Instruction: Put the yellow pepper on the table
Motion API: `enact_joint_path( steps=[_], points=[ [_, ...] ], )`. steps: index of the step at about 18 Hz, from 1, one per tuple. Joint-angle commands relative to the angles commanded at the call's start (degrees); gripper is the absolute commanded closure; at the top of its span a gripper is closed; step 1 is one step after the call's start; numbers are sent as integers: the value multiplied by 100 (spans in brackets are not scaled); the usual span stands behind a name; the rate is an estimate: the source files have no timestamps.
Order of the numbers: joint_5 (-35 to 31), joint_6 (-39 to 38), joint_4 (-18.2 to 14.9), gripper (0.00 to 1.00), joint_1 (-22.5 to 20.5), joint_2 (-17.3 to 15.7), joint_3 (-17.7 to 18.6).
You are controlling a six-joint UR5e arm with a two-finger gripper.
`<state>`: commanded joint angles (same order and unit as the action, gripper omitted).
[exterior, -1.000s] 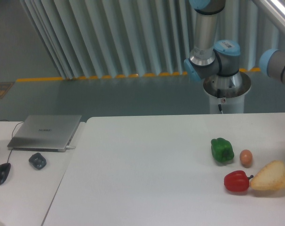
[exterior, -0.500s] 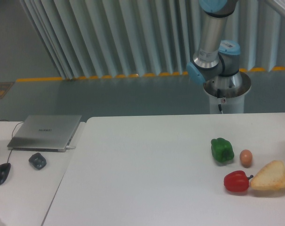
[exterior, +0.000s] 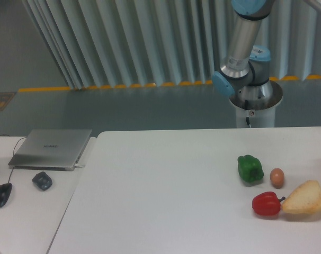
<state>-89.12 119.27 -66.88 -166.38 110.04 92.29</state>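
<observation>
The yellow pepper is out of view. The white table carries a green pepper, a small brown egg, a red pepper and a tan bread piece at its right side. Only the arm's base and lower links show, behind the table's far edge. The gripper is outside the frame.
A smaller desk at the left holds a closed laptop, a dark mouse and a small dark object. The robot pedestal stands behind the table, in front of a ribbed wall.
The arm's upper links have swung up and to the right; the segment at the right edge has left the frame. The items on the table have not moved.
</observation>
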Motion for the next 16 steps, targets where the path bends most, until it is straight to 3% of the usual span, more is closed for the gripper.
enact_joint_path(
  steps=[11, 14, 15, 16],
  points=[
    [-44, -105, -9, 1, 0, 263, -61],
    [-236, -44, -166, 52, -27, 290, -131],
    [-307, -35, -271, 65, -18, 290, -193],
    [-308, -26, -490, 69, -9, 290, -315]
  ],
)
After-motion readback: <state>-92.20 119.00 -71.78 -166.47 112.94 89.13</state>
